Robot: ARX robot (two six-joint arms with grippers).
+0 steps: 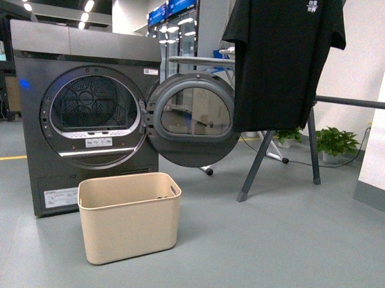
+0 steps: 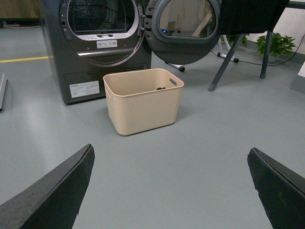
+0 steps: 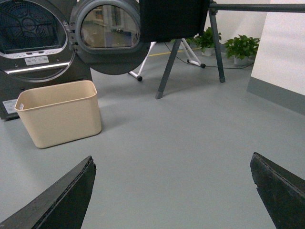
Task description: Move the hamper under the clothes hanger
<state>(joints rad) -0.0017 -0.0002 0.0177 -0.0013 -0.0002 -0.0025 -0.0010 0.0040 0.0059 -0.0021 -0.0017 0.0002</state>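
The beige hamper (image 1: pixel 130 217) stands on the grey floor just in front of the dryer, left of the clothes hanger (image 1: pixel 355 103). The hanger's dark bar and angled legs stand at the right, with a black T-shirt (image 1: pixel 284 59) draped over it. In the left wrist view the hamper (image 2: pixel 143 100) is well ahead of my open left gripper (image 2: pixel 170 157), which holds nothing. The right wrist view shows the hamper (image 3: pixel 59 113) far off to one side and the clothes hanger (image 3: pixel 214 43) beyond my open, empty right gripper (image 3: pixel 172 162). Neither arm shows in the front view.
A dark grey dryer (image 1: pixel 86 115) stands behind the hamper with its round door (image 1: pixel 193 119) swung open toward the hanger. Potted plants (image 1: pixel 335 142) and a cable lie by the white wall (image 1: pixel 379 144) at the right. A white folding stand's feet (image 3: pixel 190 52) sit behind the hanger.
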